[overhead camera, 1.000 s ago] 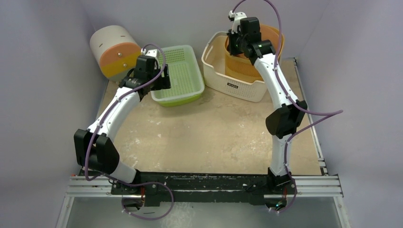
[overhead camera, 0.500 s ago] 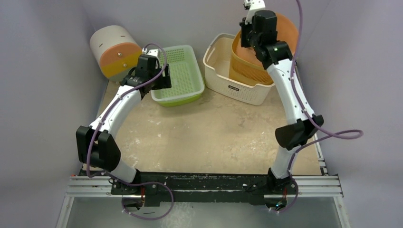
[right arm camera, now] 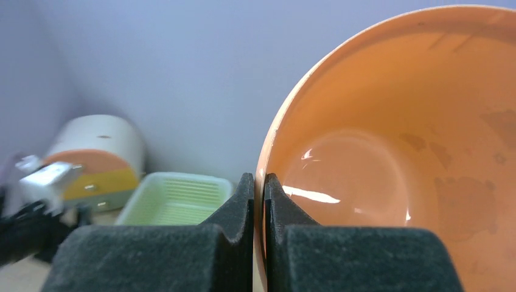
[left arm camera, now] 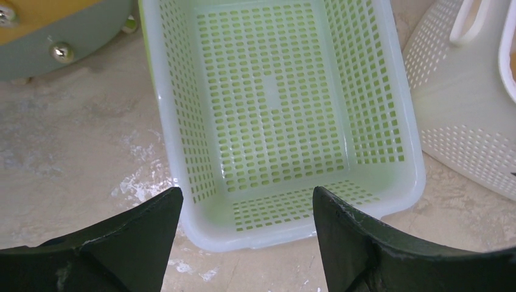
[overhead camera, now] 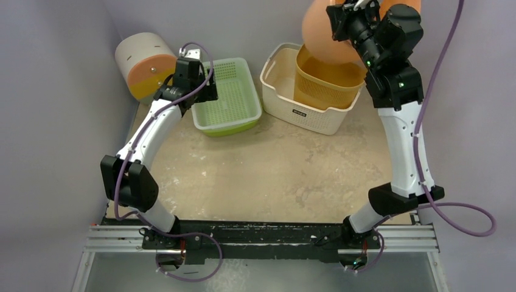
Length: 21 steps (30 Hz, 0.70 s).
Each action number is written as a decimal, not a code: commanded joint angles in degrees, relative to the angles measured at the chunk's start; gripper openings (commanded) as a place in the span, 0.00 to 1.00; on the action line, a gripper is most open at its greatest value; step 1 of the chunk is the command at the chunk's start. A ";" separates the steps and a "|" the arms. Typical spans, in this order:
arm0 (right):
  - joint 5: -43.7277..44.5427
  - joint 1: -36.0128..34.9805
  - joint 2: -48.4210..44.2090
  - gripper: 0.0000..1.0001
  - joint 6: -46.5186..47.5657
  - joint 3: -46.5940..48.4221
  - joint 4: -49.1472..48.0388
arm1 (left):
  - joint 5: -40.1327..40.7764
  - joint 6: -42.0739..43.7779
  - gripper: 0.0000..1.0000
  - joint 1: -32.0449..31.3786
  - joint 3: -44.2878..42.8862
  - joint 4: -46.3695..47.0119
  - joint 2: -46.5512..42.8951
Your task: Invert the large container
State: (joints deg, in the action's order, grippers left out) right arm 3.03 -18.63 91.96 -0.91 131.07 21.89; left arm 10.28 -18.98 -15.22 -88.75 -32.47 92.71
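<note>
The large white perforated container (overhead camera: pixel 286 103) stands upright at the back right and also shows in the left wrist view (left arm camera: pixel 462 128). An orange mesh basket (overhead camera: pixel 322 82) sits inside it. My right gripper (overhead camera: pixel 342 15) is shut on the rim of a smooth orange bowl (overhead camera: pixel 322 39) and holds it high above the container. In the right wrist view the jaws (right arm camera: pixel 260 182) pinch the bowl's rim (right arm camera: pixel 389 170). My left gripper (overhead camera: pixel 201 91) is open and empty, over the near end of a green mesh basket (left arm camera: pixel 274 109), fingers apart (left arm camera: pixel 246 198).
The green basket (overhead camera: pixel 228 97) lies at the back centre-left. A white drum with an orange and yellow face (overhead camera: pixel 146 64) lies on its side in the back left corner. Grey walls close in the table on three sides.
My right arm has lifted the orange bowl up out of the orange mesh basket and to the right. My left gripper has edged slightly toward the back.
</note>
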 commanded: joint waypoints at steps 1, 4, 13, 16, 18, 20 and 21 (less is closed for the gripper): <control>-18.64 -0.44 -4.05 0.00 -5.67 -1.42 -8.47 | 5.39 -1.37 0.75 1.55 -5.78 -0.25 0.26; -25.10 -0.89 -4.24 0.00 -7.17 -2.13 -7.54 | 8.02 -8.39 0.75 6.01 -5.83 -0.90 -0.89; -35.09 -8.48 -3.06 0.00 -7.83 -5.13 -3.00 | 8.25 -8.50 0.75 14.74 -0.70 0.33 -5.43; -35.36 -11.74 -3.93 0.00 -8.01 -10.61 -2.84 | 7.78 -6.68 0.75 15.22 -2.18 0.38 -5.74; -34.34 -14.09 -4.05 0.00 -8.02 -12.72 -2.94 | 7.06 -6.28 0.75 15.22 -2.70 0.40 -5.82; -33.21 -15.93 -3.42 0.00 -7.89 -12.99 -2.04 | 6.02 -6.37 0.75 15.22 -2.99 0.45 -5.98; -33.06 -16.60 -3.30 0.00 -7.91 -13.24 -1.80 | 5.76 -6.48 0.75 15.22 -2.83 0.66 -6.08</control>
State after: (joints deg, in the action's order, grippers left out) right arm -29.58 -32.58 89.60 -9.39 117.91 22.98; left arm 16.93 -26.92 -0.12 -88.71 -33.19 89.32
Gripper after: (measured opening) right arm 0.027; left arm 0.749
